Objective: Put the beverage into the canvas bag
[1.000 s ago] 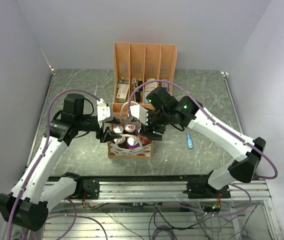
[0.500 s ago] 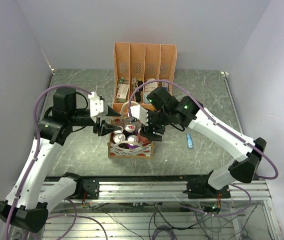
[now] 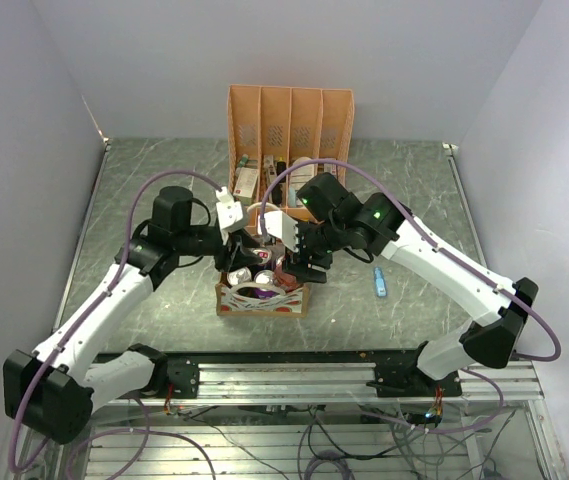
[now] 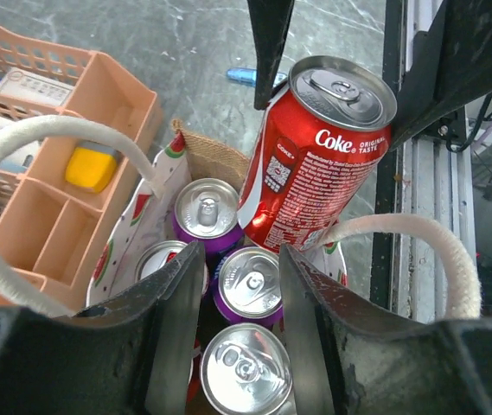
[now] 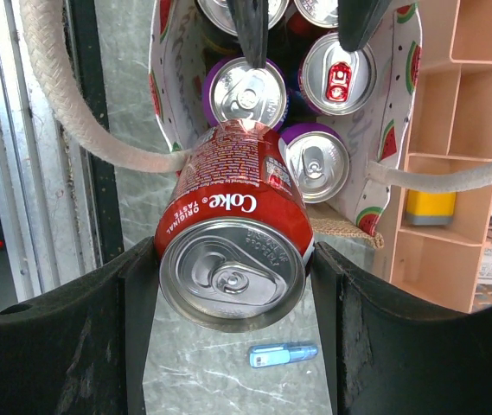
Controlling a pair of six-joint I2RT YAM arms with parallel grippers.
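Right fingers (image 5: 73,346) clamp the Coke can (image 5: 233,251), tilted over the canvas bag (image 5: 399,86). Left fingers (image 4: 172,346) hang parted, empty.

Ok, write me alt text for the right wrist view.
A red Coke can, gripped by the right gripper, hangs tilted over the open canvas bag, which holds several silver-topped cans. White rope handles arch to either side; a peach organiser stands at right, a small blue object on the table.

A robotics lab, seen from my controls: bare white walls (image 3: 284,60) rise beyond my right gripper (image 3: 302,262), a marbled grey table (image 3: 164,170) lies beneath it, aluminium rails (image 3: 294,372) and loose cables (image 3: 324,440) trail behind.
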